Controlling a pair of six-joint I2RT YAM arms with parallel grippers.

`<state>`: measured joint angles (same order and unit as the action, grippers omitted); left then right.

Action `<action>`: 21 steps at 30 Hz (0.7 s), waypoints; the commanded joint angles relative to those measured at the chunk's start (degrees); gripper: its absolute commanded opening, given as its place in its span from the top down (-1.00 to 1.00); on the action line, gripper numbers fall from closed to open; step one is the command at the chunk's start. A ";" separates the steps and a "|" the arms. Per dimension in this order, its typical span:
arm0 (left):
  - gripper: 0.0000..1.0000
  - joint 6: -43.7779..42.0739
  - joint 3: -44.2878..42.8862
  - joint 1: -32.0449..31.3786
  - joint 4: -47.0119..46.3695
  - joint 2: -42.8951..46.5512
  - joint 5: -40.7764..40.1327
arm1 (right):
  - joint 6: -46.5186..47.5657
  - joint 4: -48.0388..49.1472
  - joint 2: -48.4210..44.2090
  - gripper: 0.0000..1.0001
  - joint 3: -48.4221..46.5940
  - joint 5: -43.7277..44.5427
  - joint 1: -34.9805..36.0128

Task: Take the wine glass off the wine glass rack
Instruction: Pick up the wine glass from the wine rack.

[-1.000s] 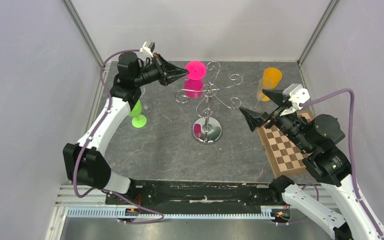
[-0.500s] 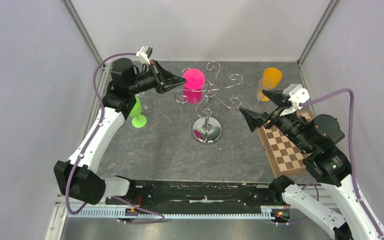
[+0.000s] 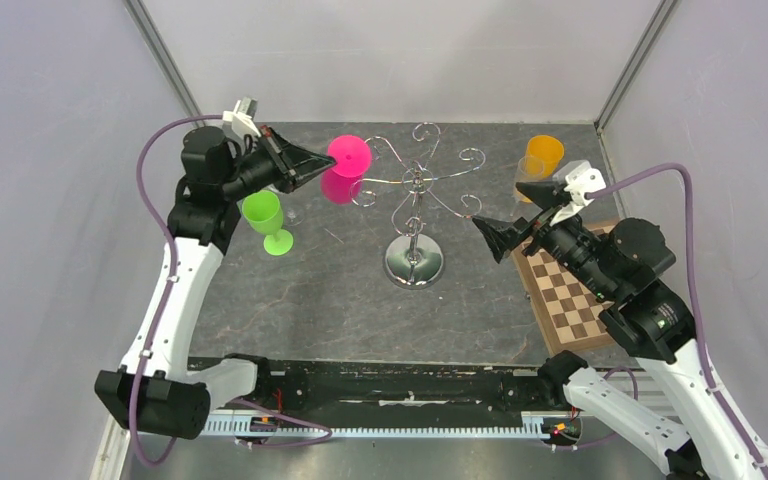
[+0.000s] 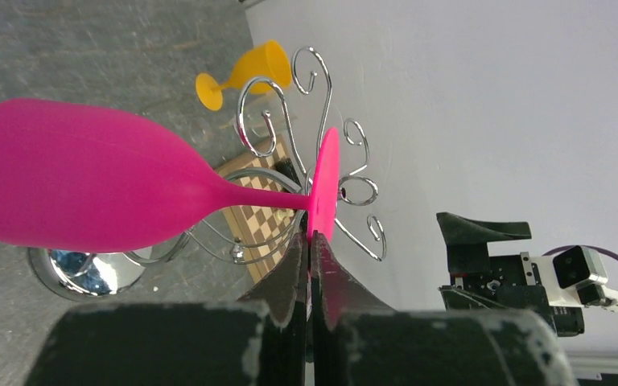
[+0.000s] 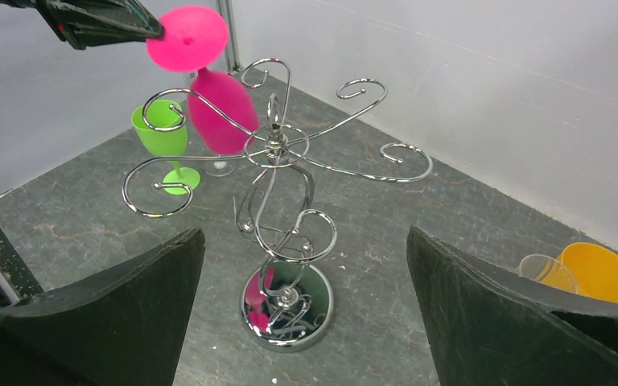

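My left gripper (image 3: 326, 161) is shut on the round foot of a pink wine glass (image 3: 340, 180). It holds the glass upside down and tilted, in the air at the outer end of the left scroll arm of the chrome wine glass rack (image 3: 415, 195). In the left wrist view my gripper (image 4: 312, 240) pinches the foot's edge, with the pink glass's bowl (image 4: 80, 189) to the left and the rack's wire curls (image 4: 286, 121) behind. My right gripper (image 3: 510, 213) is open and empty to the right of the rack. In the right wrist view my right gripper (image 5: 306, 235) frames the rack (image 5: 278, 149), with the pink glass (image 5: 221, 108) beyond.
A green glass (image 3: 265, 215) stands left of the rack, below my left gripper. An orange glass (image 3: 544, 152) and a clear glass (image 3: 527, 175) stand at the back right. A chessboard (image 3: 570, 295) lies under my right arm. Grey walls close in both sides.
My left gripper has moved left and slightly down with the pink glass, carrying it outward from near the rack's centre to the arm's end. My right gripper has edged slightly left.
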<state>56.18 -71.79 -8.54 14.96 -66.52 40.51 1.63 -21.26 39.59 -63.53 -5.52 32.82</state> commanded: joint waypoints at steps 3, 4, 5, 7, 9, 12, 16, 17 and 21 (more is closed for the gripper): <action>0.95 -5.41 -1.39 2.83 3.78 3.92 0.99 | -3.27 -0.45 1.10 -0.97 -3.40 1.65 0.01; 0.95 -6.36 -1.79 3.14 5.16 4.58 1.06 | -3.76 -1.63 1.75 -0.97 -4.23 1.90 -0.01; 0.95 -7.04 -1.98 3.33 6.29 5.25 0.94 | -3.91 -2.57 2.33 -0.97 -5.16 2.29 0.02; 0.95 -9.21 -2.79 3.52 9.02 6.92 0.15 | -3.51 -3.86 3.04 -0.97 -6.44 2.00 -0.03; 0.95 -12.02 -4.39 3.53 13.03 8.16 -0.79 | -3.03 -4.13 3.20 -0.97 -7.16 1.30 0.01; 0.95 -15.77 -7.28 3.53 18.55 9.51 -1.55 | -4.47 -6.14 4.03 -0.97 -9.65 0.53 -0.04; 0.95 -19.39 -10.03 3.50 23.75 10.90 -1.43 | -6.19 -11.57 6.85 -0.97 -14.93 0.24 -0.02; 0.95 -20.12 -10.56 3.50 24.69 11.15 -1.17 | -6.53 -12.20 7.23 -0.97 -15.87 -0.21 -0.06; 0.95 -23.85 -12.17 3.52 28.26 12.30 1.10 | -7.40 -14.10 7.86 -0.97 -18.41 -2.59 -0.03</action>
<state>39.53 -81.08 -5.32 38.11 -55.35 39.42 -3.79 -32.21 46.98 -78.24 -5.61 32.82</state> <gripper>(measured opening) 0.034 0.985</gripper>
